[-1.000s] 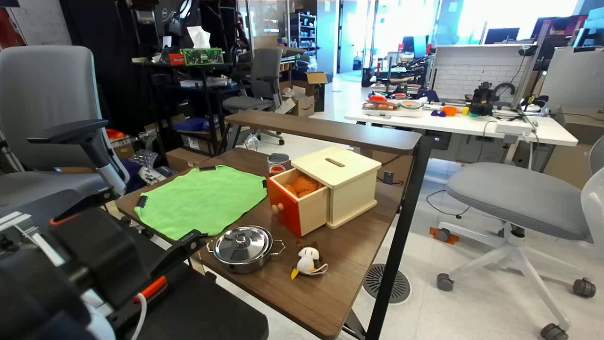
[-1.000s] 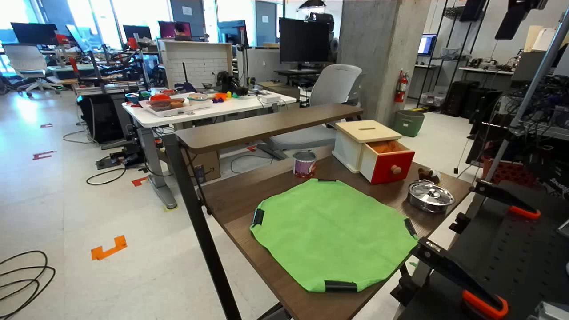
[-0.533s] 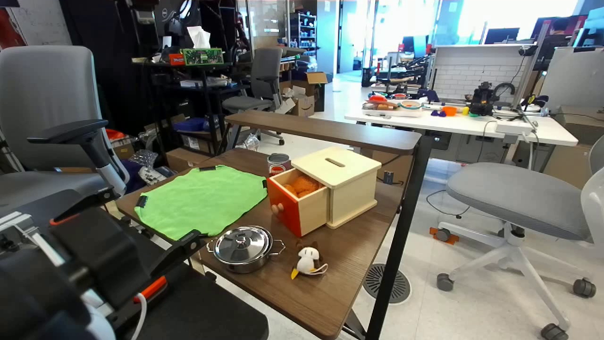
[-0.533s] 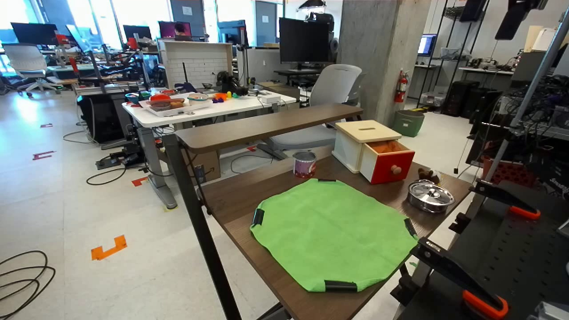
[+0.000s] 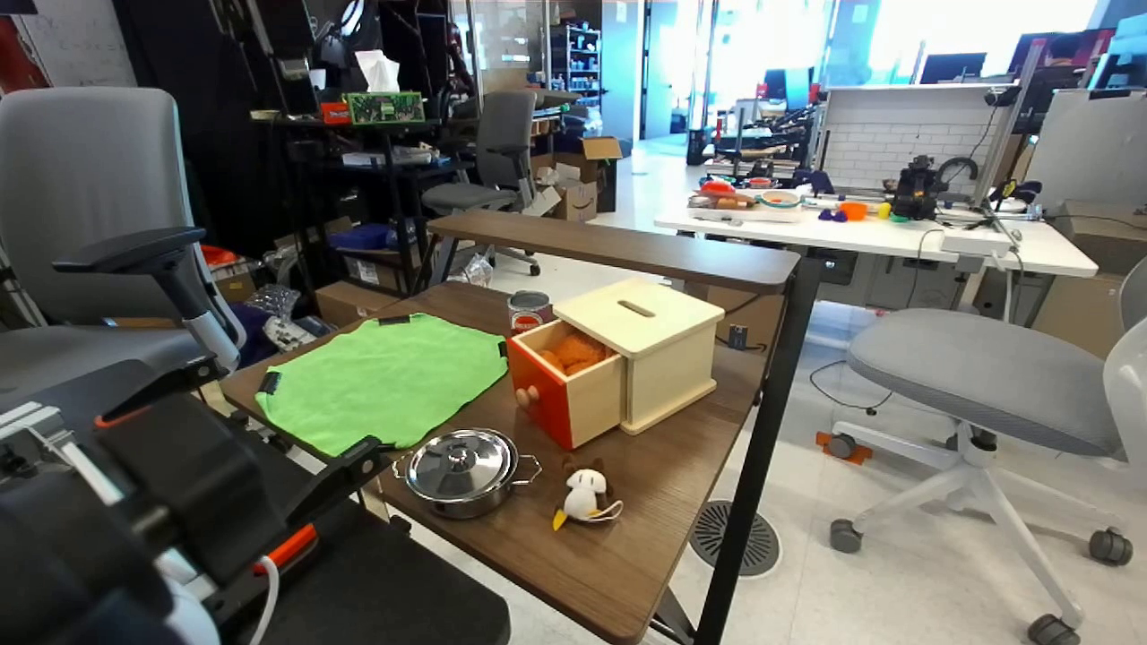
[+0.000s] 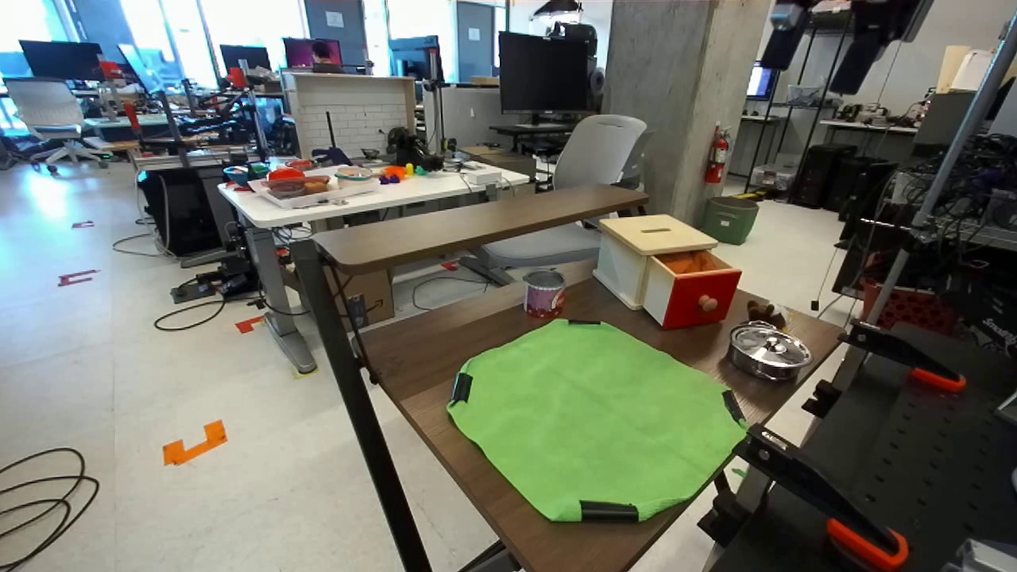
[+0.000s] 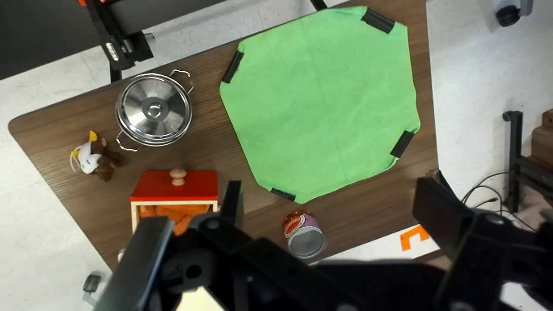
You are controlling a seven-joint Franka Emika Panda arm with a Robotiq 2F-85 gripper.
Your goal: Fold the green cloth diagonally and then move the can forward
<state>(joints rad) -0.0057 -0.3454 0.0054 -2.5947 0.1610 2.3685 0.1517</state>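
1. Light-green, soft-looking, roughly eight-sided cloth (image 7: 322,103): flat on the brown wood-grain table (image 7: 371,196), fold not begun. Black strips (image 7: 377,20) (tape or clips, can't tell) at its 1, 4, 7 & 10 o'clock, wrist view.
2. Black two-fingered gripper (image 7: 326,196): fingers spread wide, holding nothing; prob. well above tbl.
3. Small upright metal can (image 7: 302,222) w/ red-and-purple label: on tbl at cloth's 6 o'clock, wrist view, just beside it.
4. Cloth handling: prob. light, limp, no stiffness to push on, so pinch, don't shove. Best hold IMO: corner at 1 o'clock, by the strip, likely the firmest bit; go in low, fingertips skimming tbl, lift, carry toward 7. Risk: pinch slips off or whole cloth drags.
5. Can handling, after the fold: prob. rigid, smooth, maybe slick; fill unknown, so wt. unknown too. Hold round the sides at approx. mid-height; a high nudge could tip it. Which way "fwd" runs, can't tell.
6. Keep clear, wrist view: shiny lidded steel pot (image 7: 153,116) at cloth's 9 o'clock, red-fronted wooden drawer (image 7: 175,192) at 8, small brown-and-white plush toy (image 7: 94,159) betw. 8 & 9, farther out.
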